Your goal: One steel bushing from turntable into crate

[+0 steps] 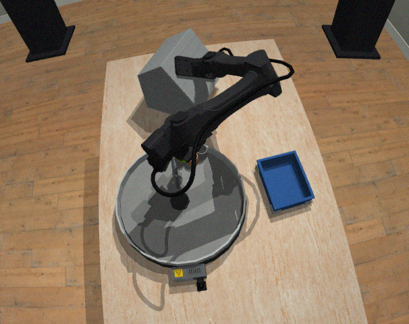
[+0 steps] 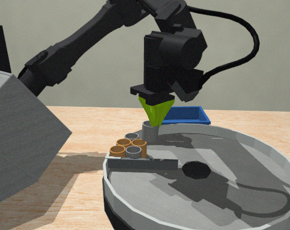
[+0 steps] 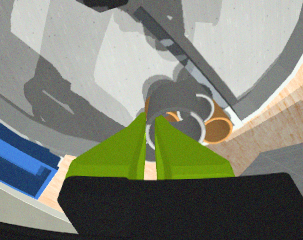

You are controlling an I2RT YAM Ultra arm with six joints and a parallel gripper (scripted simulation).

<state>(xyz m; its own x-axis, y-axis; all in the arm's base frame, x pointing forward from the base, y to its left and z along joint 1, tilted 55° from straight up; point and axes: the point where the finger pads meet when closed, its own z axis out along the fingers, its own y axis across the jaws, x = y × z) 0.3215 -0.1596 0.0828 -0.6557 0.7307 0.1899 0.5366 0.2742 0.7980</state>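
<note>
Pressed nearly together, the pincer [image 1: 181,160] [image 2: 156,125] [image 3: 150,120] pinches a steel bushing [image 2: 150,133] [image 3: 176,100] by its wall, apparently leaving the bore upright for a level drop. Just beside and below, the other bushings [image 1: 194,159] [image 2: 139,148] [image 3: 218,130] huddle against a divider [image 2: 142,164] on the turntable [image 1: 118,205] [image 2: 105,170] [image 3: 296,45], meant to remain. Well beyond the pincer, the crate [image 1: 276,156] [image 2: 205,115] [image 3: 47,184] sits flat on the worktop [image 1: 302,244] [image 2: 78,119], calling for a gentle, central release.

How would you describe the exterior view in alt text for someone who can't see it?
A black robot arm's gripper, its green fingers pinching the wall of a steel bushing, holds it above a round grey turntable. Five more bushings, three of them orange-brown, cluster beside a low divider; a blue crate sits behind.
</note>
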